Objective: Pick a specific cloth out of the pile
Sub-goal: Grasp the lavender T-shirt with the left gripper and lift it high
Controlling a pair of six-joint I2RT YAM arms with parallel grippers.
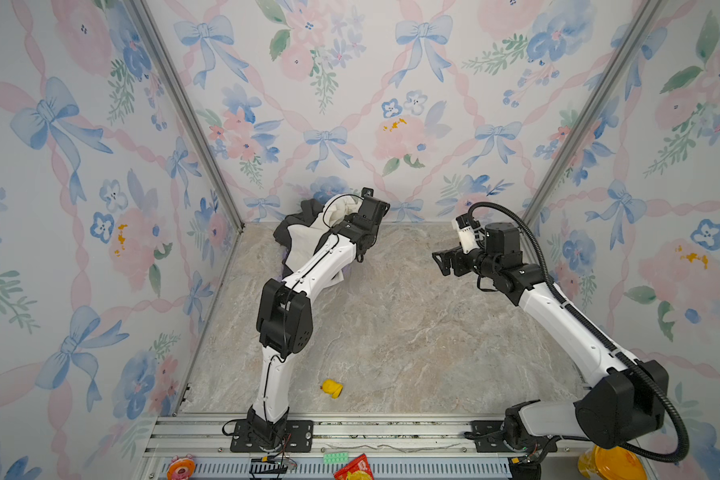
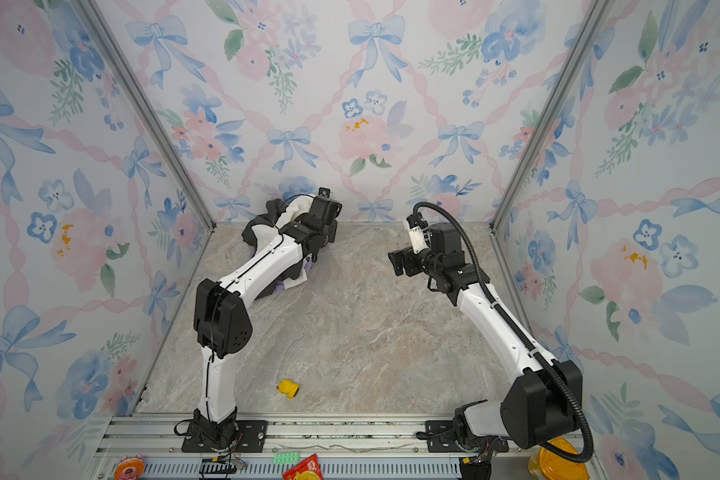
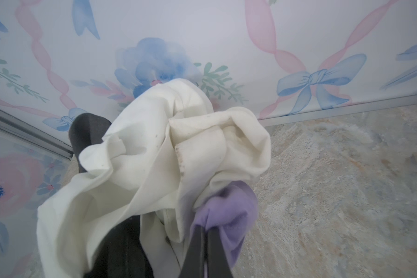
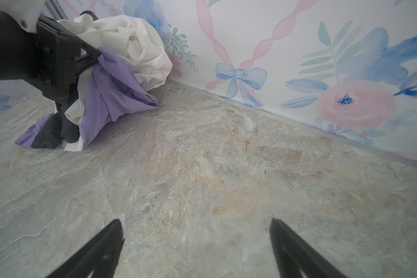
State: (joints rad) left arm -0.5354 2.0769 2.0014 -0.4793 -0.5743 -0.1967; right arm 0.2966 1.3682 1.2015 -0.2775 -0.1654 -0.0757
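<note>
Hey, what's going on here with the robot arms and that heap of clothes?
The left gripper is shut on a fold of the lavender cloth at the pile in the corner; the cream-white garment and a dark garment are bunched against it. The right gripper hangs open above the table, holding nothing.

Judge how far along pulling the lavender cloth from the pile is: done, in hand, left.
Done: the left gripper is shut on the lavender cloth. In hand: the gripped fold hangs above the table. Left: it lies tangled with the cream garment and dark garment; the right gripper is open.
</note>
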